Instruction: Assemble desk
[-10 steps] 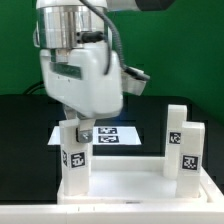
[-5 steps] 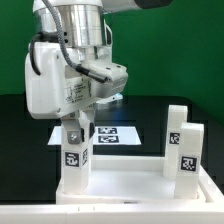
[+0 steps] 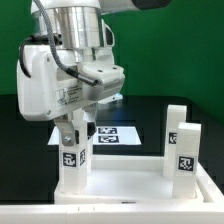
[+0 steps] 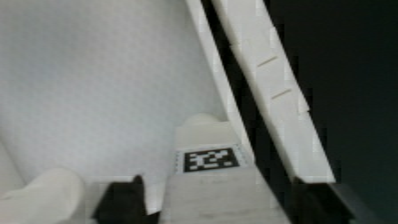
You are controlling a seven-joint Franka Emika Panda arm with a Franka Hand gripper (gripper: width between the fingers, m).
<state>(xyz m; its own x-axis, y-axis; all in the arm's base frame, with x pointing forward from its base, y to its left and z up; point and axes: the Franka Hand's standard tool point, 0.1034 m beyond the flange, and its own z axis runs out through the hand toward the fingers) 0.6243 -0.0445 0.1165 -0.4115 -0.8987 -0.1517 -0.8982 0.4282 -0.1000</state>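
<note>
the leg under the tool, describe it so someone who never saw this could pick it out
Start at the white square panel in front. Four white tagged block legs stand on it: two close together at the exterior view's right, two at its left, one mostly hidden behind the other. It is the front left leg, the only one with the tool at its top.

A white, rounded robot arm reaches straight down from above, its bulky wrist housing turned toward the exterior view's left. Its two-finger tool [image 3: 73, 133] points downward (dark fingers, partly hidden), opening around the top of an upright white rectangular block leg [image 3: 71, 160].
</note>
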